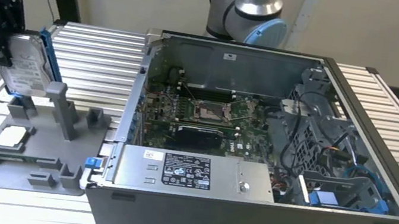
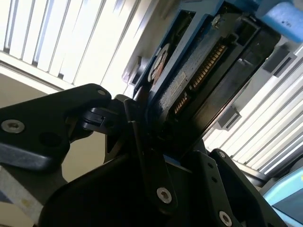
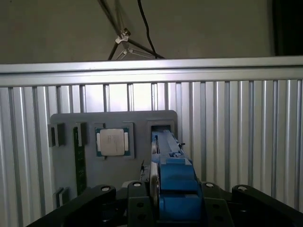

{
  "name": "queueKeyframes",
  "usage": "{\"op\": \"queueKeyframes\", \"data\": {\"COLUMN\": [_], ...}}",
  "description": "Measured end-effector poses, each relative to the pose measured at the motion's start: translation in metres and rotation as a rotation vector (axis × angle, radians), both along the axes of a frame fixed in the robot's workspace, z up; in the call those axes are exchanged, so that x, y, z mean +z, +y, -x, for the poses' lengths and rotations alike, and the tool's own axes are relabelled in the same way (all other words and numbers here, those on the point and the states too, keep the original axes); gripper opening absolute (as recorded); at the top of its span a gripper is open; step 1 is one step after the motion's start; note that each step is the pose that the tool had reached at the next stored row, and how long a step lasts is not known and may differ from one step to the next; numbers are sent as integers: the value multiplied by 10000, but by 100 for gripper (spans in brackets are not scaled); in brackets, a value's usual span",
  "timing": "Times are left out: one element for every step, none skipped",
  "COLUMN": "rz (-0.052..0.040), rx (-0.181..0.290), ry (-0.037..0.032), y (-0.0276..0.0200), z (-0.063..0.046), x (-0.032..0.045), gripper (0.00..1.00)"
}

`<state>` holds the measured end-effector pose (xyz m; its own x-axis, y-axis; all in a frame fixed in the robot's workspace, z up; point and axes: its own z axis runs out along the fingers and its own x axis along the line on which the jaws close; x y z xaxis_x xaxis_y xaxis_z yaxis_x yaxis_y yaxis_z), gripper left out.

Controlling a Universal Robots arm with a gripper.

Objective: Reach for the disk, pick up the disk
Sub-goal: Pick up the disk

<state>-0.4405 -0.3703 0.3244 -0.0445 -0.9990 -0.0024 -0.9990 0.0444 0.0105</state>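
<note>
The disk (image 1: pixel 27 70) is a silver drive with a white label in a blue bracket. It stands on edge at the exterior view's left, directly over the grey holder (image 1: pixel 25 150). My black gripper (image 1: pixel 10 49) is shut on it from above. In the first wrist view the blue bracket (image 3: pixel 175 189) sits between my fingers (image 3: pixel 137 191), above the holder's open slot (image 3: pixel 161 128). The second wrist view shows the disk's connector edge (image 2: pixel 203 71) clamped in the jaws. Whether its lower end still touches the slot is unclear.
A small square silver chip (image 3: pixel 112 142) lies in a recess of the grey holder (image 3: pixel 113 123). An open computer case (image 1: pixel 256 157) fills the middle of the ribbed metal table (image 1: pixel 89 46). The arm's base (image 1: pixel 248 11) stands behind the case.
</note>
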Motion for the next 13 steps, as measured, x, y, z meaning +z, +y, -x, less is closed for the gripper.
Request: {"op": "queueKeyframes", "data": {"rz": [0, 0, 1, 1, 0, 1, 1, 0, 0, 0, 1, 1, 1], "rx": [0, 0, 0, 0, 0, 0, 0, 0, 0, 0, 0, 0, 0], "ry": [0, 0, 1, 2, 1, 1, 1, 0, 0, 0, 1, 2, 2], "y": [0, 0, 0, 0, 0, 0, 0, 0, 0, 0, 0, 0, 0], "z": [0, 0, 0, 0, 0, 0, 0, 0, 0, 0, 0, 0, 0], "x": [13, 26, 39, 53, 66, 80, 92, 104, 127, 141, 154, 167, 180], "gripper": [0, 0, 0, 0, 0, 0, 0, 0, 0, 0, 0, 0, 0]}}
